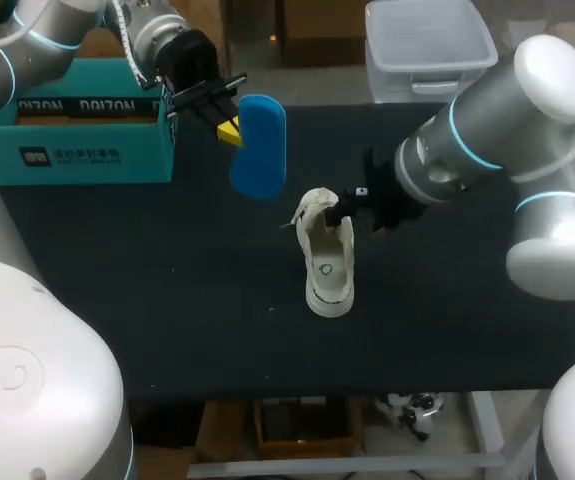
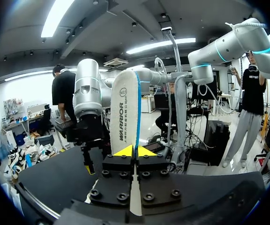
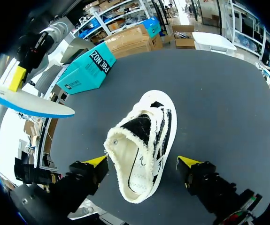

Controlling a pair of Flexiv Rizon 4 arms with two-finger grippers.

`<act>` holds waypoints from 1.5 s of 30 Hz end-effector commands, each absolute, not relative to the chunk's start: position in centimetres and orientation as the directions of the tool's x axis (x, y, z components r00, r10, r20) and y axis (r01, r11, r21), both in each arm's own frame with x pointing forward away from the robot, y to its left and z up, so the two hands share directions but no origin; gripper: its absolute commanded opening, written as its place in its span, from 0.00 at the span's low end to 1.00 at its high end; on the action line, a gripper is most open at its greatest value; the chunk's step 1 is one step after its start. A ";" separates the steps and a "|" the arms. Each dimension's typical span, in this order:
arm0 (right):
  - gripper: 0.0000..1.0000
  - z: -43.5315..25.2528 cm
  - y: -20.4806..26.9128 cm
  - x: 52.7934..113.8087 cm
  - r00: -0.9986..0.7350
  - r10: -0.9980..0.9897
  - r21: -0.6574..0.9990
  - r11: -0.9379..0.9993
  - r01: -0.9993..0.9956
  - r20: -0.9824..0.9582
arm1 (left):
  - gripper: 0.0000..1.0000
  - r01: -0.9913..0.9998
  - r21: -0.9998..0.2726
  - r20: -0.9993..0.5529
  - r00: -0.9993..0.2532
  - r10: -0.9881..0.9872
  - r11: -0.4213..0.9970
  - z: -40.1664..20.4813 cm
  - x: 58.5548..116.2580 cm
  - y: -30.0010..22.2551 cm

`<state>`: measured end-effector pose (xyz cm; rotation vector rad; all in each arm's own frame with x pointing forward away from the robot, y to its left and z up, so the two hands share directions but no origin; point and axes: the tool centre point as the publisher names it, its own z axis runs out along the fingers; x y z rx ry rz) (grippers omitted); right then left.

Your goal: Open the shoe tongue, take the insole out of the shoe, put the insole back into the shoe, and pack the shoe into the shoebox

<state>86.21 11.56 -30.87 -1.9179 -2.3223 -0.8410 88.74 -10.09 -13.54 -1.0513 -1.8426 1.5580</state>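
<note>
Left hand [image 1: 229,128] clamps the blue insole [image 1: 259,145] aloft over the bench [image 1: 147,300], right hand [image 3: 142,162] sits open astride the shoe [image 1: 328,265]; removal looks done, reinsertion next, needs toe-first alignment with the opening.

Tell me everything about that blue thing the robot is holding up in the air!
That is the shoe's insole, long, thin, rounded at both ends, foam-like. One face is bright blue, the other white with dark print and a blue edge. It is out of the shoe, lifted above the black table, between the teal shoebox and the shoe. Only the left tool touches it, yellow tips pinching its two faces, and it sticks out ahead of them.
</note>
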 end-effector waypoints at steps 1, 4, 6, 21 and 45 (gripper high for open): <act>1.00 -27.7 10.1 85.2 -0.275 0.897 0.320 0.163 0.933 0.345 | 0.00 0.191 -0.981 -0.080 -0.590 0.803 0.043 -13.4 87.7 -10.1; 1.00 -27.7 10.1 85.2 -0.275 0.897 0.320 0.163 0.933 0.345 | 0.00 0.118 -0.988 0.008 -0.588 0.809 0.095 -13.3 87.8 -10.1; 1.00 -27.7 10.1 85.2 -0.275 0.897 0.320 0.163 0.933 0.345 | 0.00 0.118 -0.988 0.008 -0.588 0.809 0.095 -13.3 87.8 -10.1; 1.00 -27.6 9.6 85.5 -0.214 0.896 0.275 0.109 0.955 0.389 | 0.00 0.140 -0.987 -0.019 -0.607 0.795 0.083 -13.4 86.9 -10.2; 1.00 -27.9 8.9 81.9 0.327 0.759 -0.164 -0.285 0.944 0.563 | 0.00 0.089 -0.993 -0.117 -0.704 0.700 -0.077 -11.2 80.6 -12.1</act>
